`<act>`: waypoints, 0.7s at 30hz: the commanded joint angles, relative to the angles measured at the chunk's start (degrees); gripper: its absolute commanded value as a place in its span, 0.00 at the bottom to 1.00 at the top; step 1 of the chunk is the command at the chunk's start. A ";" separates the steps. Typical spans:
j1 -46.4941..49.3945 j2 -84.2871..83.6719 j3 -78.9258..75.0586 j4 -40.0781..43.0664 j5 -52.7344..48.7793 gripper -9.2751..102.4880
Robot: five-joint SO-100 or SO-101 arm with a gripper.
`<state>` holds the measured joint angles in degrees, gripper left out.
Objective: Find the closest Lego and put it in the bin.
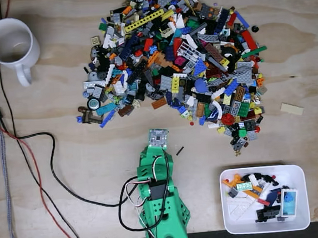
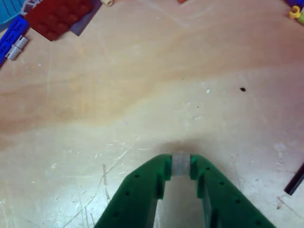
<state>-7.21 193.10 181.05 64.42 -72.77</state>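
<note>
In the fixed view the green arm rises from the bottom edge toward the middle of the plywood bench, its wrist end stopping short of the big heap of mixed Lego that covers the upper centre. The bin sits at lower right, well apart from the arm, and already has a scatter of pieces in it, black, white, orange and a light blue tile among them, so I judge the sorting partly done. The heap remains large, so most of the work is left. A thin black rod lies just right of the wrist, and a tan plate lies alone at the right. A white mug stands at upper left, and black, red and grey cables trail down the left side of the bench. Nothing of the room beyond the bench is visible apart from a dark strip along the bottom edge.

In the wrist view the jaws enter from below, fully closed, with a small pale grey patch between the tips. I take it for the finger pads pressed together, though it is blurred. So the pickup, the carry to the bin and the release remain. The bench here is pale, scratched and worn, bare just ahead of the jaws. A dark red plate and a blue piece lie at upper left, and the black rod cuts the right edge.
</note>
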 commanded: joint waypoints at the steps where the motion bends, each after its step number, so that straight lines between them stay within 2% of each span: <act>1: 0.97 0.09 -1.32 0.70 2.72 0.09; 4: 3.78 -6.33 -4.48 -1.49 3.87 0.12; 11: 7.56 -39.11 -23.38 -12.22 5.45 0.16; 17: 6.33 -59.94 -42.01 -13.18 5.63 0.19; 21: 10.02 -72.77 -50.89 -16.61 3.52 0.22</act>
<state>0.44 127.53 141.68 50.45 -67.94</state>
